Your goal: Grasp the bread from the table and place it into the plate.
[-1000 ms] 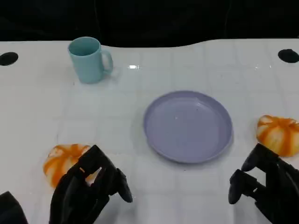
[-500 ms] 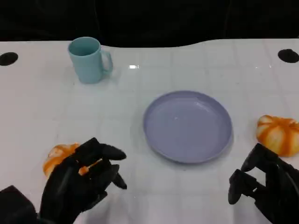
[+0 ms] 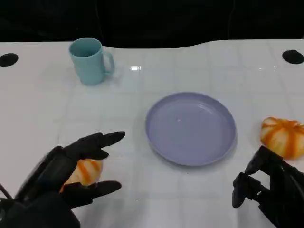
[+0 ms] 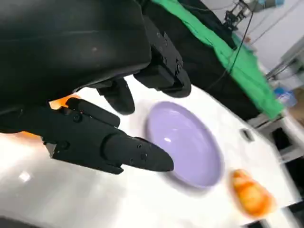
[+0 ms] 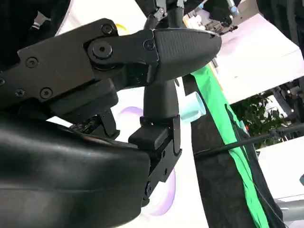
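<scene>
Two breads, one plate, one mug, two hands on one white desk (image 3: 199, 61).

Desk: largest thing, carries everything. Dark round spot at each far corner.

Plate (image 3: 191, 128): one, lavender, shallow, nothing in it. Sits near the desk's middle, between the two breads, so either hand could reach it; likely set there as the drop target.

Left hand (image 3: 71, 171): low at the near-left, fingers spread wide, one group above the bread and one below it. It brackets the left bread (image 3: 84, 172) from both sides but I see no closure on it yet; nothing held. Judged: pre-grasp pose, opened wide to take the loaf's full width. Left wrist view shows the same fingers (image 4: 109, 142) apart, orange showing behind them.

Right hand (image 3: 266, 187): near-right corner, fingers bent inward, nothing between them as far as I can see. It sits just in front of the right bread (image 3: 282, 137), apart from it; looks parked, not working.

Mug (image 3: 90, 61): one, pale teal, upright, handle toward the plate, far-left, well apart from the rest. No part in the task.

Breads: two, orange with white streaks, both on the desk, neither in the plate. Left one is the one being addressed.
</scene>
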You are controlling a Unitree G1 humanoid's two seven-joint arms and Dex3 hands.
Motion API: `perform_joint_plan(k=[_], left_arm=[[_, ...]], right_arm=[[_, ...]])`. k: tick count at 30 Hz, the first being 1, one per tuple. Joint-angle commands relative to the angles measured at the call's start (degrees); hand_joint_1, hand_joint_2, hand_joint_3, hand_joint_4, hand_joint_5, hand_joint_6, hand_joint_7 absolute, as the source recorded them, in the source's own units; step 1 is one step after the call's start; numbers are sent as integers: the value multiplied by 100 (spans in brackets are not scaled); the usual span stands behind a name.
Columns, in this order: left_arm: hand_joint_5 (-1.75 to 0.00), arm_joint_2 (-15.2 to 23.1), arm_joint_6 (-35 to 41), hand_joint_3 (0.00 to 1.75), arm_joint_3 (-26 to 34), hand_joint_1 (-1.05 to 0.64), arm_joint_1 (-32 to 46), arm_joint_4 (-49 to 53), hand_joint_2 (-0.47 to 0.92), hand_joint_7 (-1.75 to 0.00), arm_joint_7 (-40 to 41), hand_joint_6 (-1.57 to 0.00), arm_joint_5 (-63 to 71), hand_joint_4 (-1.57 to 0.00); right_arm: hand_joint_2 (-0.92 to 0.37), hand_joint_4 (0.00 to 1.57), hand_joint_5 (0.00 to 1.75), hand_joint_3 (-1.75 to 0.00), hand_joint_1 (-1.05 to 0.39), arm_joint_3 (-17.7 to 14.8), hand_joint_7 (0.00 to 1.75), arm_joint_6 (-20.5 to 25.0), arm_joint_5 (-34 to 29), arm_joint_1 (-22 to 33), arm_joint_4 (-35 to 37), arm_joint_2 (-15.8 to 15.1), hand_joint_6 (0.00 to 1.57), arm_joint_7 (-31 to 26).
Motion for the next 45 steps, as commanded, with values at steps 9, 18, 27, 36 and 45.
perform_joint_plan(k=[9, 18, 27, 36, 45], left_arm=[[-24, 1153, 876, 1, -559, -57, -275, -846, 90, 0, -558, -23, 3154, -4], [-12, 1183, 1242, 0, -940, -51, -603, -552, 87, 0, -915, -18, 4058, -1], [-7, 1112, 1209, 0, -1356, -52, -1341, 804, 88, 0, -696, -13, 4079, -2], [-9, 978, 1158, 0, -1827, -53, -2128, 2484, 88, 0, -193, -14, 3966, -11], [-11, 826, 1028, 0, -2378, -52, -2961, 4096, 86, -2, 305, -18, 3847, -15]], right_arm=[[-92, 75, 175, -36, -60, -60, 160, 16, 38, -40, -13, -84, 60, -9], [-92, 75, 175, -38, -60, -45, 160, -26, 23, -38, -13, -80, 60, 12], [-92, 75, 175, -37, -61, -39, 160, 41, 16, -21, -86, -84, 61, -62], [-92, 75, 175, -36, -60, -36, 158, 56, -2, 1, -117, -93, 62, -108], [-92, 75, 175, -38, -60, -34, 159, 29, 4, 2, -121, -100, 62, -80]])
